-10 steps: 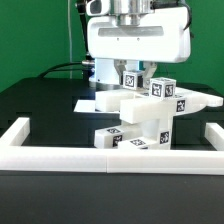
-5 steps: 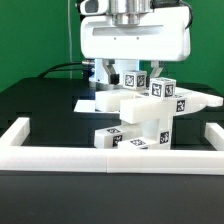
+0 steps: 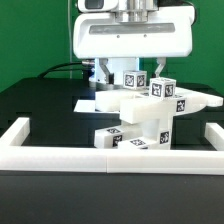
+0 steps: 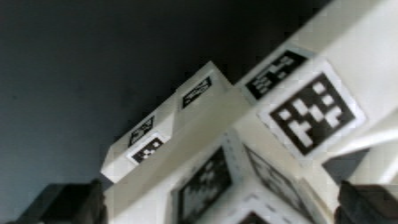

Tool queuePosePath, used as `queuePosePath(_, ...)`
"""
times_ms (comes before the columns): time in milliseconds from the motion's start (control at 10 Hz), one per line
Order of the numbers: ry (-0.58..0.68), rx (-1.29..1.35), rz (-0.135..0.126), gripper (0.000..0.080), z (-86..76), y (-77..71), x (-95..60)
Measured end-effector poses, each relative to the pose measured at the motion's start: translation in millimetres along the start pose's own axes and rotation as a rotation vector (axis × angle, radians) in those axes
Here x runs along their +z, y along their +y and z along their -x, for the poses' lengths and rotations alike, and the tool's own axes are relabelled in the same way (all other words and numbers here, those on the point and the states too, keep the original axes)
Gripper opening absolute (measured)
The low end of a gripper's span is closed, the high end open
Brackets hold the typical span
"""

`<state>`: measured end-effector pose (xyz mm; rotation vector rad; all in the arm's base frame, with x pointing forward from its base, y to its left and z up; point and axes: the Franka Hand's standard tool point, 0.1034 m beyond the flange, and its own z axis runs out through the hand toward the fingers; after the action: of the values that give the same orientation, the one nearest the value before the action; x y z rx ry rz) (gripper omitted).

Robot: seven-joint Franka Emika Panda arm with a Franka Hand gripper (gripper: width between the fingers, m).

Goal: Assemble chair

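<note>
White chair (image 3: 143, 112) lies tipped, half-built; claw (image 3: 118, 76) above it.

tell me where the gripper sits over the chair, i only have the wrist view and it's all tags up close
observer: the gripper hangs just above the chair's top, toward the exterior view's left of it.
operator: is the chair standing or tipped
observer: tipped, on a black table, with a slab jutting toward the exterior view's right.
operator: anything near it
observer: a low white wall runs across in front of it and turns back at both ends.
</note>
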<state>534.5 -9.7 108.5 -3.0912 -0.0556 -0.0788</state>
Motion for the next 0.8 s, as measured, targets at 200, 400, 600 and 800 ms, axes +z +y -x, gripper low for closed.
queuePosePath(200,-0.003,-0.155,0.004,0.0649,2.3,-1.4,0.2)
queuePosePath(400,-0.006,-0.283,0.009,0.0649,2.3,-1.8,-0.9)
queuePosePath(600,-0.006,-0.389,0.014,0.0649,1.0,-2.9,-2.4)
queuePosePath(800,-0.008,-0.441,0.019,0.0622,0.6,-1.7,-2.4)
